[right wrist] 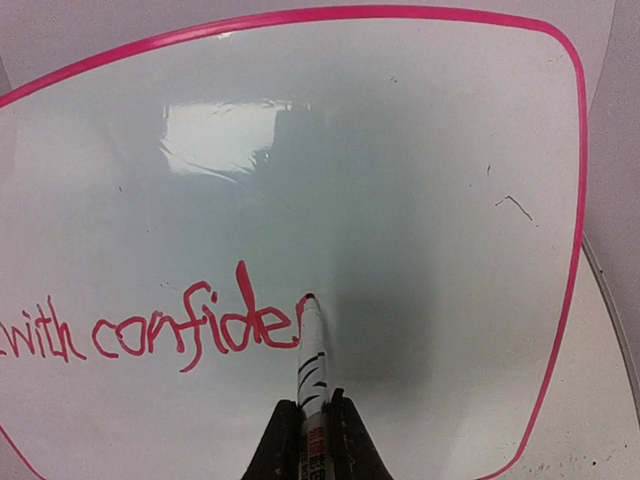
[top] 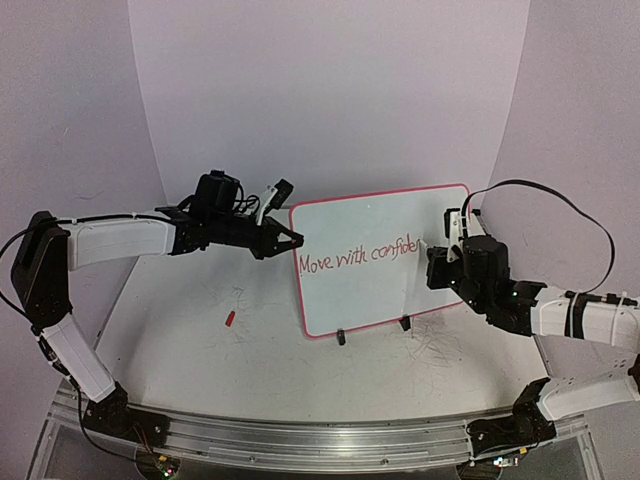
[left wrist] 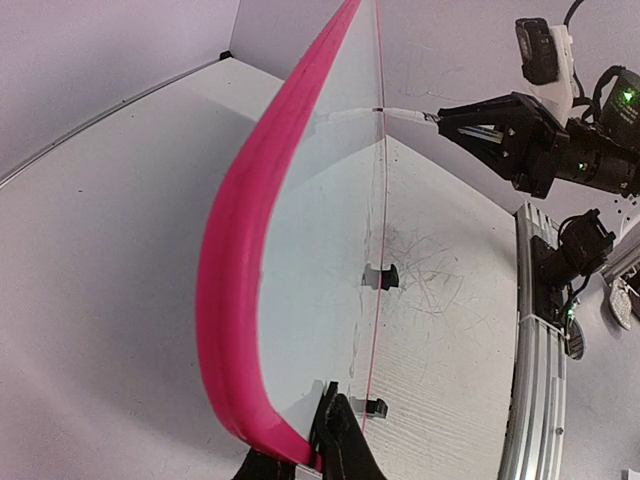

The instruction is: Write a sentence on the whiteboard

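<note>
**Marker tip on the board, line reads to "confide…"**

Right jaws are clamped on the marker (right wrist: pixel 312 365), a white barrel with black stripes, pointing straight at the whiteboard (top: pixel 375 300). Its red tip touches the face just right of the last letter. Left jaws are pinched narrow on the board's left red rim.

The whiteboard stands upright on two black clip feet (top: pixel 341 337) mid-surface, long axis left-right, face toward the arm bases. The sentence (top: pixel 362 258) runs left to right across the middle: "Move with confide" plus one unclear letter.

The right arm (top: pixel 500 285) covers the board's right edge in the top view. A small red piece (top: pixel 230 319) lies on the surface (top: pixel 180 330) left of the board, apart from it. Grey scribbles (top: pixel 440 345) mark the surface in front.
</note>
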Robot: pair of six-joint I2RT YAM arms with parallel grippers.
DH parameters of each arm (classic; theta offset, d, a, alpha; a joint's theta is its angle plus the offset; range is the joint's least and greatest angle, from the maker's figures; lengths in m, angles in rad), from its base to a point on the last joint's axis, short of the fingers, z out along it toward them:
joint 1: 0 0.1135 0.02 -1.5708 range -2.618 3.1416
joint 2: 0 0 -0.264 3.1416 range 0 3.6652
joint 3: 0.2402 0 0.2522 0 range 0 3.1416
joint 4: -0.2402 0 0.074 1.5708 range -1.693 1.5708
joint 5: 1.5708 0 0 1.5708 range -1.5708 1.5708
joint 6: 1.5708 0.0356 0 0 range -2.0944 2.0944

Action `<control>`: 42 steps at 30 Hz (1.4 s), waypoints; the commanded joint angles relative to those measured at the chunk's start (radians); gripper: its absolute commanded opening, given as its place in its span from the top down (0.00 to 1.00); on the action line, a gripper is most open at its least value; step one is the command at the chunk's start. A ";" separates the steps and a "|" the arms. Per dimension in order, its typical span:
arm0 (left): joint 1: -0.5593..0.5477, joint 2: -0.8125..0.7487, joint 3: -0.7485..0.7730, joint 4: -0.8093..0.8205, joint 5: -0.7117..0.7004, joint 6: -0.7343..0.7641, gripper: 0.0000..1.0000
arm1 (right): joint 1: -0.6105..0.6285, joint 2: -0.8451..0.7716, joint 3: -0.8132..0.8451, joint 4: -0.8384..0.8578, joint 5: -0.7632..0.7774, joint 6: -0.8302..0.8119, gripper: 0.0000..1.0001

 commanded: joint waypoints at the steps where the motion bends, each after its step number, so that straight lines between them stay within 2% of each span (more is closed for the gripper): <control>1: -0.001 0.005 0.003 -0.077 -0.167 0.135 1.00 | -0.006 -0.002 0.025 0.006 0.035 0.007 1.00; 20: -0.001 0.006 0.005 -0.078 -0.174 0.138 1.00 | -0.005 -0.016 -0.034 -0.065 -0.026 0.052 1.00; 32: -0.001 0.010 0.006 -0.080 -0.176 0.139 1.00 | -0.014 -0.095 -0.016 -0.045 -0.009 0.032 1.00; 42: -0.002 0.008 0.006 -0.082 -0.175 0.139 1.00 | -0.053 -0.064 -0.002 -0.020 -0.033 0.015 1.00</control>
